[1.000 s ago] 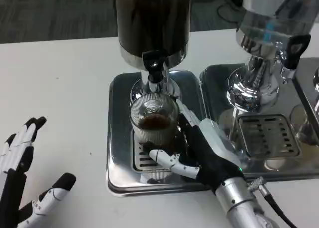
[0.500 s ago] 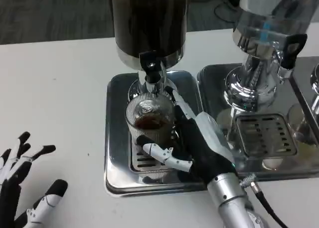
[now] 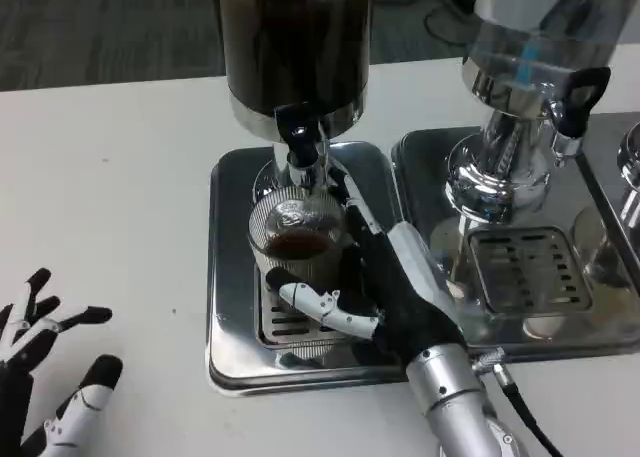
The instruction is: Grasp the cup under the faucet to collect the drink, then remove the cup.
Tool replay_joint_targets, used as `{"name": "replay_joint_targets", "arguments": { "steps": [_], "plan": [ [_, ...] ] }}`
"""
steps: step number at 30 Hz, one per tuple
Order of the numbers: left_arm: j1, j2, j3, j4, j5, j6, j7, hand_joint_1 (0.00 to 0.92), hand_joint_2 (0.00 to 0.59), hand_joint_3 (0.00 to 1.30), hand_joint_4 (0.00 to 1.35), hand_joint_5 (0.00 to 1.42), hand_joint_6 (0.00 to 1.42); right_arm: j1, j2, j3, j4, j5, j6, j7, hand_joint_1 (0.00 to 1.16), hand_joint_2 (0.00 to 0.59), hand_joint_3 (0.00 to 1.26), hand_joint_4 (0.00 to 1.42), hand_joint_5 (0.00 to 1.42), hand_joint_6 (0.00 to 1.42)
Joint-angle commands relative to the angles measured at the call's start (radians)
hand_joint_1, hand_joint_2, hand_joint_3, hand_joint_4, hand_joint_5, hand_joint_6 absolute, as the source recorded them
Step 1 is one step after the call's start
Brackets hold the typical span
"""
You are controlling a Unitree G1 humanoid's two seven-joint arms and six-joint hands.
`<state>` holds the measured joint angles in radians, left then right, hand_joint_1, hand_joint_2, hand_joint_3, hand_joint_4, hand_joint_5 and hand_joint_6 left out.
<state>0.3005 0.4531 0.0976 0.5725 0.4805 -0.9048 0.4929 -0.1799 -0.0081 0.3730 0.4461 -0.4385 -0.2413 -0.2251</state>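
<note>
The right hand [image 3: 395, 287] wraps its fingers [image 3: 320, 307] around the ribbed glass cup [image 3: 298, 252] standing upright right under the black faucet [image 3: 300, 142], while the left hand [image 3: 40, 377] waits far off, fingers spread.

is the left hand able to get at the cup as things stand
Probably yes, but there is little to take hold of. The left hand is held open above the table, with bare table between it and the cup. The right hand already wraps the cup from the right, under the faucet.
</note>
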Motion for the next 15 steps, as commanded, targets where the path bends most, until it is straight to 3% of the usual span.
{"name": "replay_joint_targets", "arguments": {
  "steps": [1,4,15],
  "plan": [
    [0.005,-0.005,-0.006,0.009,-0.013,-0.004,-0.011,0.000,0.211,0.45,0.00,0.13,0.00,0.011,0.005,0.015,0.042,0.025,-0.005,0.059,0.63,0.169,0.00,0.11,0.22,0.42],
    [0.005,-0.007,-0.006,0.010,-0.018,-0.004,-0.012,0.000,0.210,0.47,0.00,0.14,0.00,0.007,0.010,0.021,0.058,0.042,-0.005,0.087,0.64,0.172,0.00,0.13,0.23,0.42],
    [0.009,-0.012,-0.005,0.010,-0.030,-0.001,-0.017,0.000,0.211,0.52,0.00,0.15,0.00,0.012,0.015,0.025,0.055,0.026,0.010,0.074,0.71,0.164,0.03,0.20,0.33,0.49]
  ]
}}
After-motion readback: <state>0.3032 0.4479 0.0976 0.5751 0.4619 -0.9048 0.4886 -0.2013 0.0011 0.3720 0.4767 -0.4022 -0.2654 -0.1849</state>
